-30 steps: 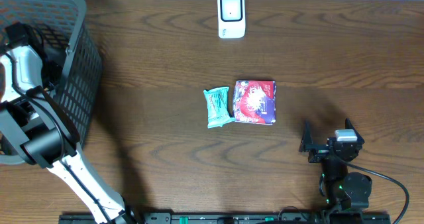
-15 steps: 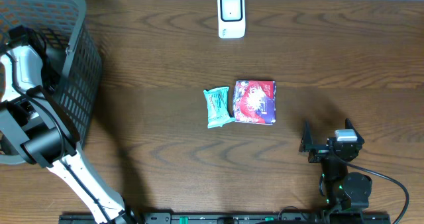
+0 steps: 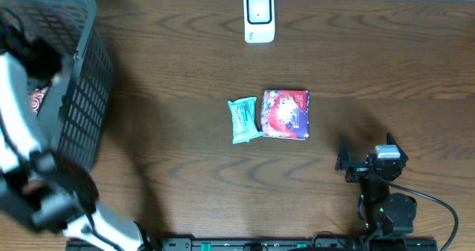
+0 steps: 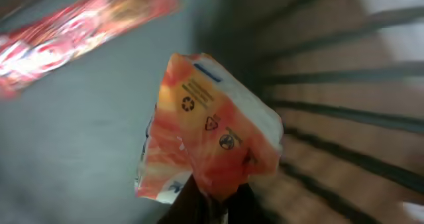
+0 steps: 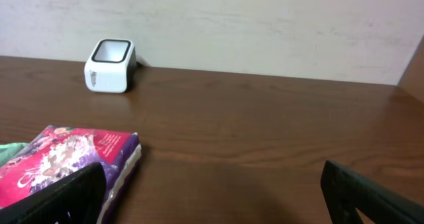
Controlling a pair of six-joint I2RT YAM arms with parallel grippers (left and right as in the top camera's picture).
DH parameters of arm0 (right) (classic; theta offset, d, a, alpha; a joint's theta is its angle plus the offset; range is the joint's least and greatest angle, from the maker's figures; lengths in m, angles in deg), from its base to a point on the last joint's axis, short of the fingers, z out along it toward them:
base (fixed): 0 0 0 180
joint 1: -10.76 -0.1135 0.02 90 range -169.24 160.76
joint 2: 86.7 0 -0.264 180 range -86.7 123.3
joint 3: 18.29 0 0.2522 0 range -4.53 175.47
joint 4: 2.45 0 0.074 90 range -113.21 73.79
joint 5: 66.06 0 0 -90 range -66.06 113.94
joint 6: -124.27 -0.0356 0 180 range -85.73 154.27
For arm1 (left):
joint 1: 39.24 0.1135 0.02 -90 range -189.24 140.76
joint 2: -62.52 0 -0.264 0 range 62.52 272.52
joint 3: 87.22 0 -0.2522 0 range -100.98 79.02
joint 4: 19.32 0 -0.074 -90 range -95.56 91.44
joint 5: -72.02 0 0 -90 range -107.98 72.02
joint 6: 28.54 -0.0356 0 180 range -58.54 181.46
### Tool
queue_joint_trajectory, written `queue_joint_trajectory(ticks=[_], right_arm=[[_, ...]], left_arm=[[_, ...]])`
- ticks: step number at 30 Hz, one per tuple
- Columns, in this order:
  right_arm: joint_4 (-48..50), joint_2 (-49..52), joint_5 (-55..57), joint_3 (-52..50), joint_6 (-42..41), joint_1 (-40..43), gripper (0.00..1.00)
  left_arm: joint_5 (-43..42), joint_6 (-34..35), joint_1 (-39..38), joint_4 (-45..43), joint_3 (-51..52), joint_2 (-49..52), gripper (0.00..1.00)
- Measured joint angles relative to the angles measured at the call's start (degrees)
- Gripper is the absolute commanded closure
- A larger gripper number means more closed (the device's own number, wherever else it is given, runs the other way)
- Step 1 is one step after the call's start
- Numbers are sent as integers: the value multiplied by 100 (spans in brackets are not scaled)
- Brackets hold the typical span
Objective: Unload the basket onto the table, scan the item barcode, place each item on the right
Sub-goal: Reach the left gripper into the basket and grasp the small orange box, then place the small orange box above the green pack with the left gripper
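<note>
Overhead, I saw the basket (image 3: 82, 95) at the table's left edge, the scanner (image 3: 259, 17) at its far edge, and the right gripper (image 3: 366, 156) spread wide near the front-right corner. On the left wrist, the left gripper (image 4: 213, 201) pinched an orange packet (image 4: 212, 128) inside the basket.

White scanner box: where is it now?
Overhead: white scanner box at the far table edge, centre, well beyond the teal wrapper and red-purple pouch.

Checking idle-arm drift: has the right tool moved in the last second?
No. The right tool holds the same spot right of and below the red packet overhead.
</note>
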Motion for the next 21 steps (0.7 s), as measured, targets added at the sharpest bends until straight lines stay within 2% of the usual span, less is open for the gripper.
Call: queue_joint_trajectory(ticks=[2,5,10,15,21], right_arm=[[0,0,0,0,2,0,1],[0,0,0,0,2,0,1],[0,0,0,0,2,0,1],[0,0,0,0,2,0,1],[0,0,0,0,2,0,1]], left_arm=[[-566,284,-37,-221,-15,-625,93],[-986,525,-203,-278,-35,-1309,93],[-1285,682,-953,20,-35,-1954,93],[-1305,645,-2426,560,-33,-2065,93],[-595,664,-4260,647,131,-1703,93]])
